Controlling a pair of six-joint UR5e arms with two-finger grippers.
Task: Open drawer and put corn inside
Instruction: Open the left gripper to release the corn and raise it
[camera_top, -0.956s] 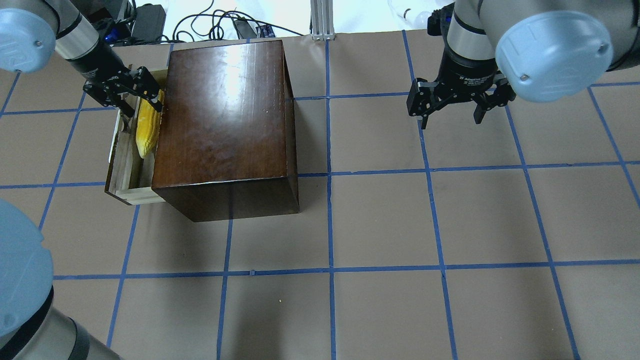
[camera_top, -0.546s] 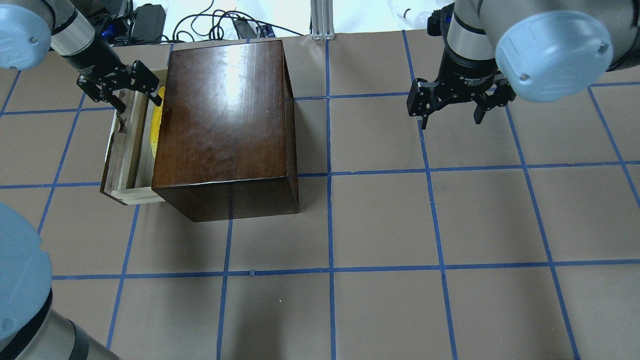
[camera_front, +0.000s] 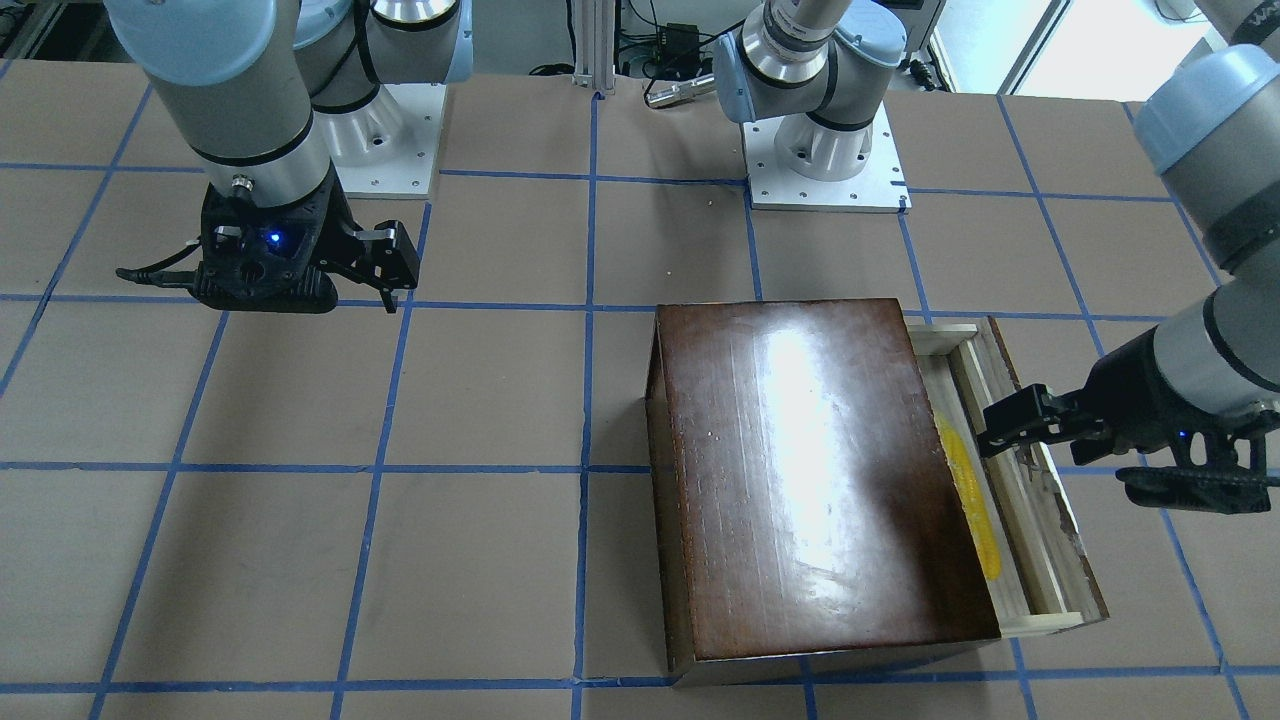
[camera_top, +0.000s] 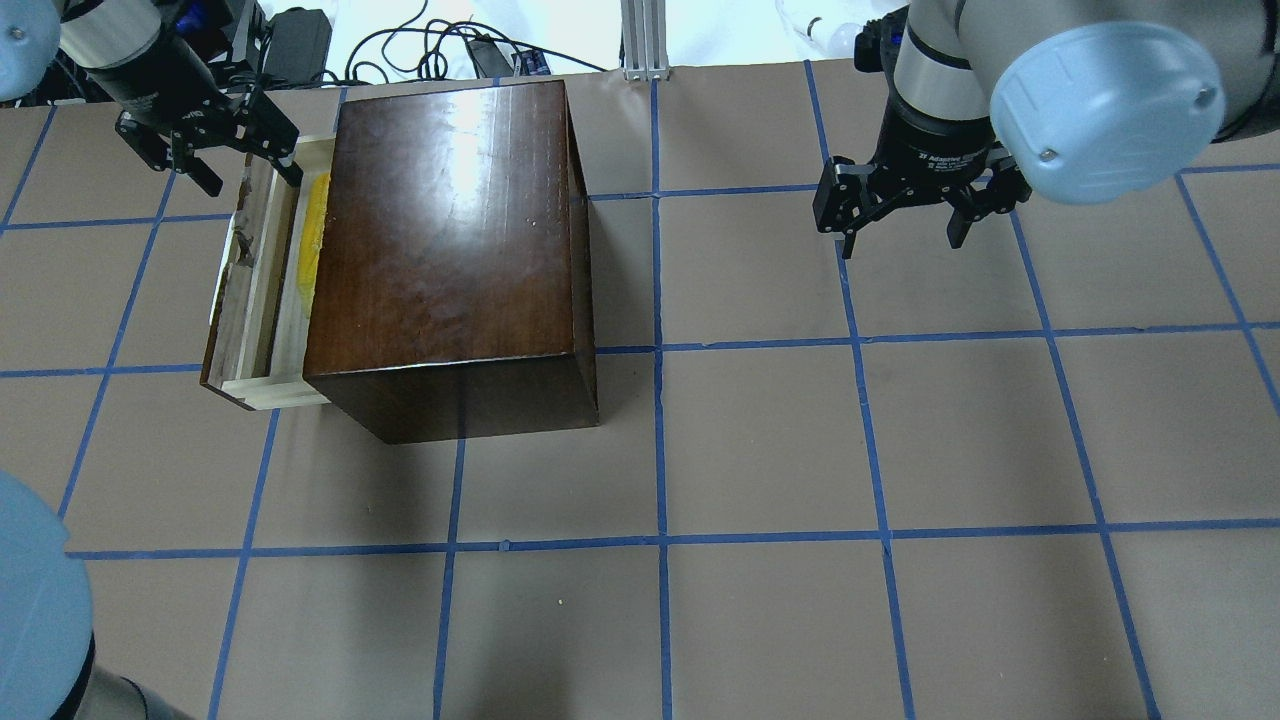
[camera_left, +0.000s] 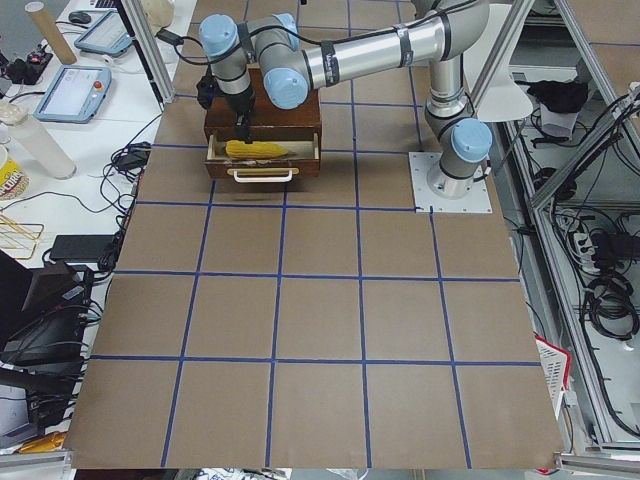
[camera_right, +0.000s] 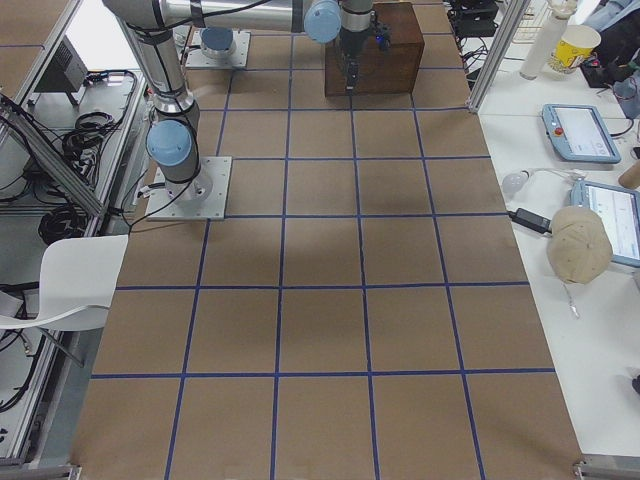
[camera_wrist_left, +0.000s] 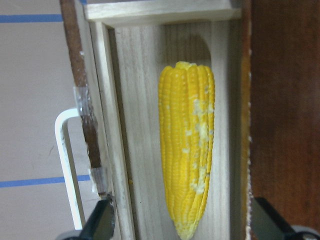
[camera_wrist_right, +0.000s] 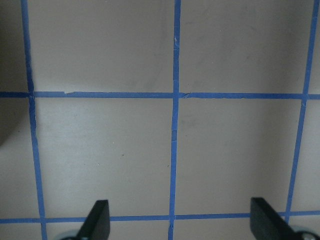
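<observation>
The drawer (camera_top: 252, 300) of pale wood stands pulled out from the left side of the glossy dark-brown box (camera_top: 450, 230). The yellow corn (camera_top: 312, 235) lies flat inside it, close against the box; it also shows in the left wrist view (camera_wrist_left: 187, 150) and the front view (camera_front: 972, 500). My left gripper (camera_top: 255, 183) is open and empty, above the drawer's far end, with the corn between and below its fingers (camera_wrist_left: 102, 222). My right gripper (camera_top: 902, 242) is open and empty, hanging over bare table far to the right.
The drawer has a white wire handle (camera_wrist_left: 67, 165) on its worn dark front panel (camera_wrist_left: 82, 100). The table (camera_top: 760, 450) is brown paper with a blue tape grid. Cables and a metal post (camera_top: 640, 40) lie beyond the far edge.
My left gripper has let go of the corn, which now lies in the drawer against the box. The gripper has drawn back up. The right arm has not moved.
</observation>
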